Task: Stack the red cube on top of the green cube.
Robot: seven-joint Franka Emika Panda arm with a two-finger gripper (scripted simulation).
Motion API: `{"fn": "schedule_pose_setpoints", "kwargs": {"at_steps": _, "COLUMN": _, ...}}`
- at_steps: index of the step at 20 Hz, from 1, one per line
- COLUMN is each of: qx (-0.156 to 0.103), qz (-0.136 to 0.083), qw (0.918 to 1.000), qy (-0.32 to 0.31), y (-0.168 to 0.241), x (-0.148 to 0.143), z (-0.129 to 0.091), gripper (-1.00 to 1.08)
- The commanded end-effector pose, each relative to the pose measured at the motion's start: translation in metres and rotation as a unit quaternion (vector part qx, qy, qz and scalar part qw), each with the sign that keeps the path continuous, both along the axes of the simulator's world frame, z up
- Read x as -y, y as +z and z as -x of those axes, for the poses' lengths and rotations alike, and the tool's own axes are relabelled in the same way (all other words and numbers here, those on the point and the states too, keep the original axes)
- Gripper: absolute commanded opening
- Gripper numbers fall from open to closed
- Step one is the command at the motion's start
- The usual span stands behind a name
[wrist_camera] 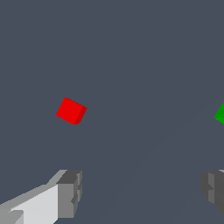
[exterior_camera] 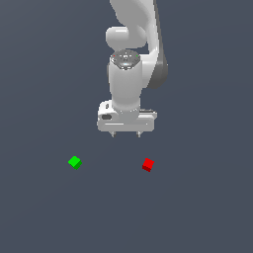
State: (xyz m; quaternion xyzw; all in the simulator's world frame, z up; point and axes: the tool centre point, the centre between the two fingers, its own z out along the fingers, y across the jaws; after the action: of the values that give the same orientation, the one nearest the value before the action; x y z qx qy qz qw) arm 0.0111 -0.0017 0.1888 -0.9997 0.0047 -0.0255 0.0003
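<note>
Step one, the reach, is barely begun: the gripper (exterior_camera: pixel 125 134), spread and empty, apparently hovers above the desk (exterior_camera: pixel 207 207), and must descend toward five o'clock onto the red cube (exterior_camera: pixel 147 164), the green cube (exterior_camera: pixel 74 162) waiting well apart at nine.

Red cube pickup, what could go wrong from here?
The red cube sits turned at an angle, so the open claw may close on its corners and knock it away. Both cubes are tiny next to the claw, so the drop onto the green cube allows little error.
</note>
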Motion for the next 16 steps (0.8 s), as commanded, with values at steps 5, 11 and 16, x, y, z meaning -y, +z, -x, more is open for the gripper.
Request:
{"fn": "schedule_pose_setpoints", "kwargs": {"at_steps": 5, "qx": 0.0, "qz": 0.0, "qw": 1.0, "qy": -0.004, "y": -0.002, "x": -0.002, "z": 0.0, "gripper": 1.0}}
{"fn": "schedule_pose_setpoints", "kwargs": {"at_steps": 11, "qx": -0.003, "qz": 0.0, "qw": 0.9997, "qy": -0.024, "y": -0.012, "x": -0.012, "z": -0.003, "gripper": 1.0}}
{"fn": "schedule_pose_setpoints", "kwargs": {"at_steps": 16, "qx": -0.006, "qz": -0.001, "qw": 0.9985, "qy": -0.054, "y": -0.028, "x": -0.027, "z": -0.008, "gripper": 1.0}}
